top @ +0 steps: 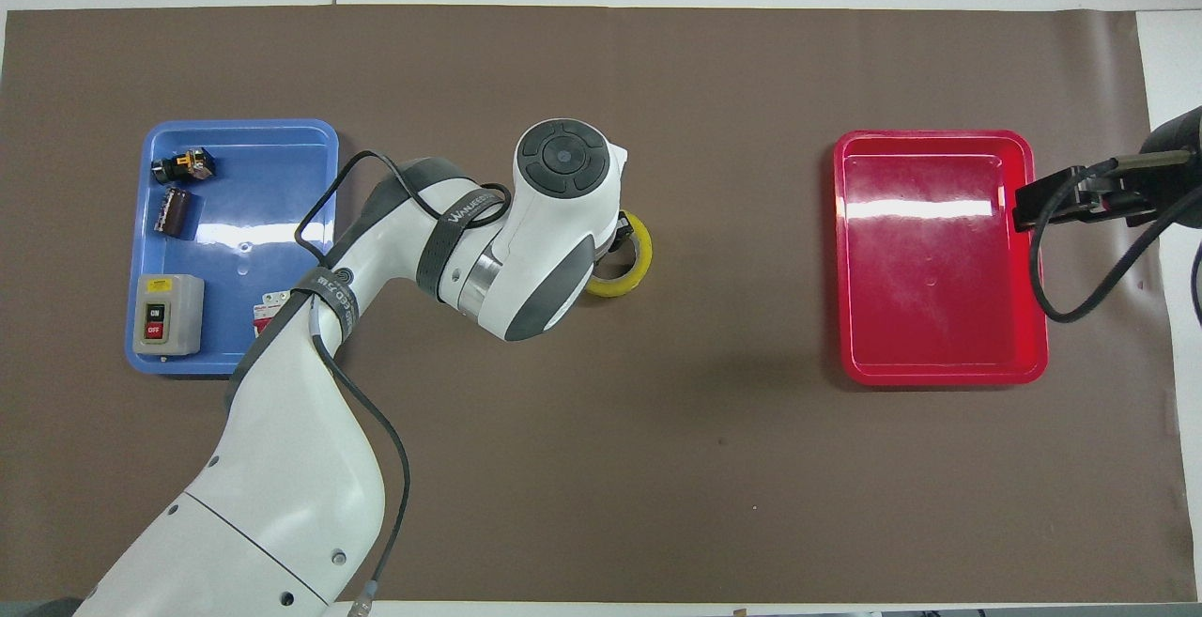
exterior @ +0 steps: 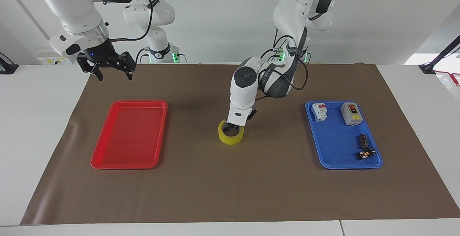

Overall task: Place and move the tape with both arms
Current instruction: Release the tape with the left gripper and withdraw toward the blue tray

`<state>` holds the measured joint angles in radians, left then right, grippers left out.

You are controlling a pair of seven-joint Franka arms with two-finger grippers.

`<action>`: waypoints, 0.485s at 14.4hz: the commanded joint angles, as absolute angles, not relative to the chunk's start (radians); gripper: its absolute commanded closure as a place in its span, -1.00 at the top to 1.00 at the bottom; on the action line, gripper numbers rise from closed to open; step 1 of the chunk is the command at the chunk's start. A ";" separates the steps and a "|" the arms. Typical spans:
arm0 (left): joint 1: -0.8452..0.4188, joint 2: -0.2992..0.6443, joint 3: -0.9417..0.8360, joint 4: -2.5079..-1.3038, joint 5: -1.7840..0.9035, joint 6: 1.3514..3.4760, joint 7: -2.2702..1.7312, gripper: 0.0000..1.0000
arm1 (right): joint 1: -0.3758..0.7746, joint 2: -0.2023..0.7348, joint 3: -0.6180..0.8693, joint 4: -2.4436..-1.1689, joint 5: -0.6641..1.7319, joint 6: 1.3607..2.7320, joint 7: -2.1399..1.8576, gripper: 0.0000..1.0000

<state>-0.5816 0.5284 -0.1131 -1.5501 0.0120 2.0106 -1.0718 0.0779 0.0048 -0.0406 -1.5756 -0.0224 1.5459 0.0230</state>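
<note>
step: I have the tape [exterior: 231, 135] down mid-bench between the trays; left gripper [exterior: 232, 125] at its rim, jaws unreadable | right gripper [exterior: 111, 71] waits, released | next: lift clear, hand over

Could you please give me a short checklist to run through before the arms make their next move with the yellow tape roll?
1. Yellow ring-shaped tape roll lies flat on the brown mat between the trays: ok.
2. Left gripper is down at the roll's rim: ok.
3. Left gripper has let go of the roll: cannot tell.
4. Right gripper is open, up over the mat's edge near the red plastic tray: ok.
5. Red tray has room for the roll: ok.
6. Mat between roll and red tray is bare: ok.
</note>
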 commanded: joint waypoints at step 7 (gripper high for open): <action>-0.431 0.309 -0.063 -1.578 0.005 1.808 -0.930 1.00 | 0.052 -0.026 -0.049 -1.612 -0.009 1.555 0.061 1.00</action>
